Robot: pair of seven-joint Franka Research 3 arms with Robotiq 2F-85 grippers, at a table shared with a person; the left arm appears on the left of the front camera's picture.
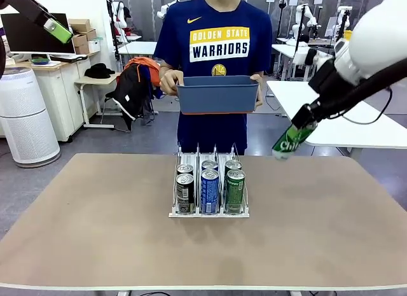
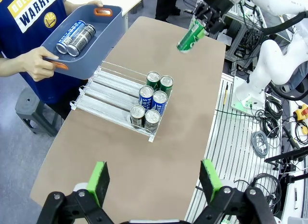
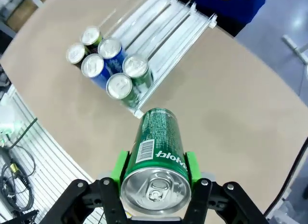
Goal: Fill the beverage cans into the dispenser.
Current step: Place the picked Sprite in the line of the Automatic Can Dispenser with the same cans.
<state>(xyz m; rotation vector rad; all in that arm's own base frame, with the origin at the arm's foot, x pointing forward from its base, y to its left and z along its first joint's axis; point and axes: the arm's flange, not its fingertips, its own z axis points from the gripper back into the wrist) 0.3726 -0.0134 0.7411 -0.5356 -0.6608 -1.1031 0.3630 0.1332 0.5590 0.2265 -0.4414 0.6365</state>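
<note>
Six cans [image 1: 209, 184] are standing in the dispenser [image 1: 173, 213] in the front view, two per lane, while the right gripper [image 1: 304, 125] is holding a green can [image 1: 289, 142] tilted in the air to the rack's right and a person is holding a blue-grey bin [image 1: 217, 98] beyond. From the left wrist, the left gripper [image 2: 155, 178] is hanging wide and empty, and two more cans [image 2: 76, 35] are lying in that bin. From the right wrist, green pads [image 3: 120, 167] are clamping the can near its top, so it is probably worth lining it up over the green lane's open far end and lowering it upright between the wires before releasing.
</note>
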